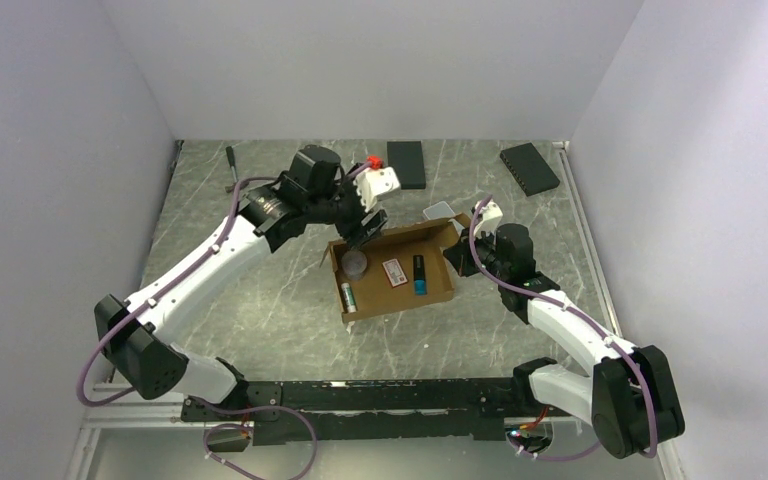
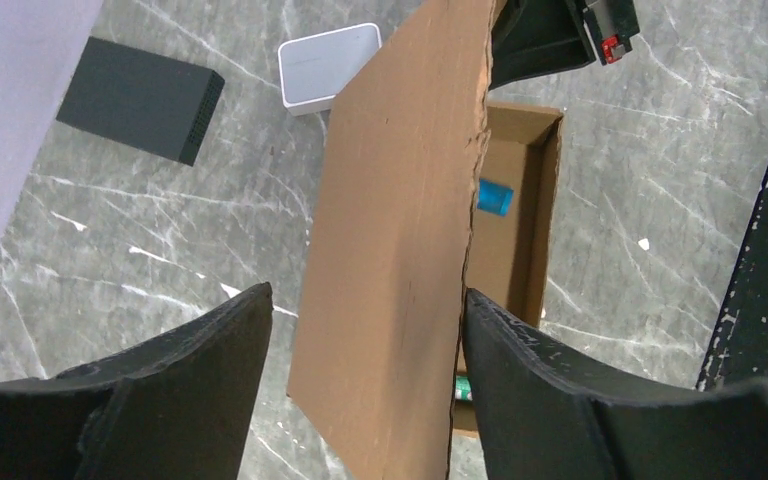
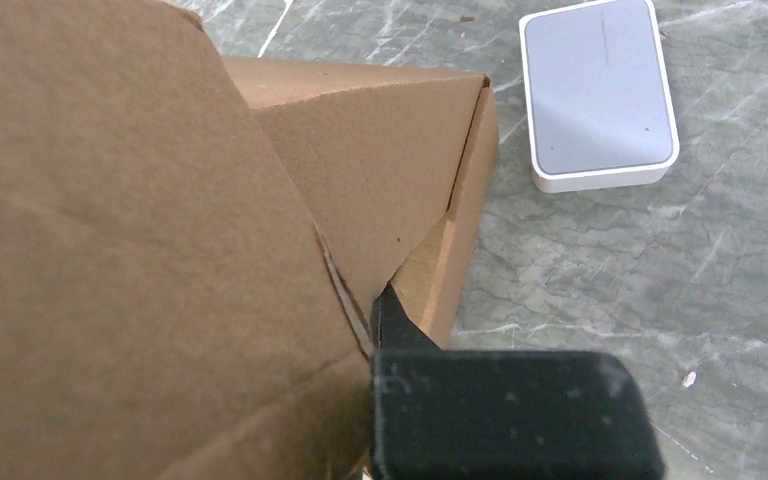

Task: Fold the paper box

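Looking down from the top camera, I find one paper box (image 1: 405, 303) lying near the middle of the grey marbled table (image 1: 260, 290). It is open side up. Its long axis runs left to right, with the right end swung a little toward the far edge.

- Material: plain brown corrugated cardboard in a shallow rectangle. One broad flap (image 2: 400, 250) stands up from a long side, and its exposed edge is ragged.
- Inside the box, four small items:
  - a grey round disc (image 1: 355, 263)
  - a white card with red print (image 1: 394, 272)
  - a black-and-blue piece (image 1: 419, 273)
  - a green-and-white tube (image 1: 347, 295)
- Left gripper (image 1: 365, 232): the jaws are spread. The raised flap stands between the two black fingers (image 2: 190, 380), with a clear gap on one side.
- Right gripper (image 1: 457, 250): at the box's far right corner, closed. One black finger (image 3: 510, 410) lies against the cardboard and the other is hidden behind the flap, so I read it as pinching the box wall.
- Two black rectangular slabs with a matte finish, both near the far edge: one at mid-edge (image 1: 406, 163) and one toward the far right corner (image 1: 529, 167).
- One white case (image 1: 440, 210) with rounded corners and a smooth surface, just beyond the box's far right corner.
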`<control>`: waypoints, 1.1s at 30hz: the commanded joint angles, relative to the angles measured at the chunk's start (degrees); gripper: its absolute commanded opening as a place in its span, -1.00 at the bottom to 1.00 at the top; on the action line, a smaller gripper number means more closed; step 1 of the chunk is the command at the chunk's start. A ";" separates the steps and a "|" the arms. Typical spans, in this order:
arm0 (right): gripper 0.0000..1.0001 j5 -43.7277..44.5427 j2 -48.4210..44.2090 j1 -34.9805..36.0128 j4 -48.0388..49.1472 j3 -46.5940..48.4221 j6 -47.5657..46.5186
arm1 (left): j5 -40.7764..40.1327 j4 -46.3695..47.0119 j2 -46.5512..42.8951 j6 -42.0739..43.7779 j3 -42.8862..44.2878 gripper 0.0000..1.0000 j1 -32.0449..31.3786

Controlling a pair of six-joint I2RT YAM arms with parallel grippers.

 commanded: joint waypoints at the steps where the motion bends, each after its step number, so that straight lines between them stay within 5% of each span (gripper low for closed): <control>1: -0.93 -1.43 -0.36 -0.32 1.45 -0.48 1.12 | 1.32 -1.74 0.52 5.37 3.94 0.39 -1.25; 13: -0.92 -2.66 -0.60 -0.26 1.69 -0.57 0.86 | -2.68 -2.71 1.19 6.12 1.77 -0.20 -4.18; 19: -0.78 -4.03 -1.02 -0.31 1.61 -0.40 -0.47 | -5.58 -2.14 1.14 5.81 1.33 -0.98 -4.93; 26: -0.25 -6.11 -2.63 -0.87 -0.15 0.85 -3.53 | -9.76 1.28 -2.52 5.64 -3.48 -1.00 -5.68; 33: 0.05 -10.45 -5.45 -4.64 -3.68 2.51 -10.11 | -11.88 0.51 -3.85 5.39 -3.99 -1.00 -5.85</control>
